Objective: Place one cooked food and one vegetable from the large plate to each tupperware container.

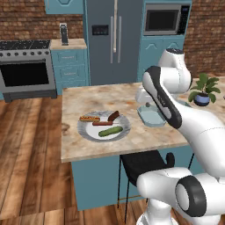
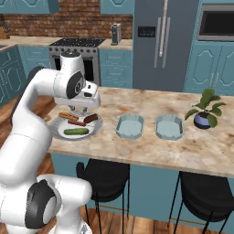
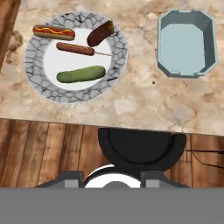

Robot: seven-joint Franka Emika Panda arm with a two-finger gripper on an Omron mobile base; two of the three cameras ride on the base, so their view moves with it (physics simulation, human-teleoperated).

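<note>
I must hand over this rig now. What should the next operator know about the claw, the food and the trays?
Claw: high up between the plate and the near tray, its fingers hidden behind the hand; open or shut cannot be told, and nothing is seen held.
Plate: near the counter's edge, holding a hot dog, a sausage on a stick, a dark sausage and a cucumber.
Trays: near tray and far tray stand side by side, both empty.
Done: nothing moved yet.
Left: one cooked food and one vegetable into each tray.

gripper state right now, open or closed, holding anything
gripper: cannot be told whether open or closed, the fingers are too small to make out; no food seen in it.
</note>
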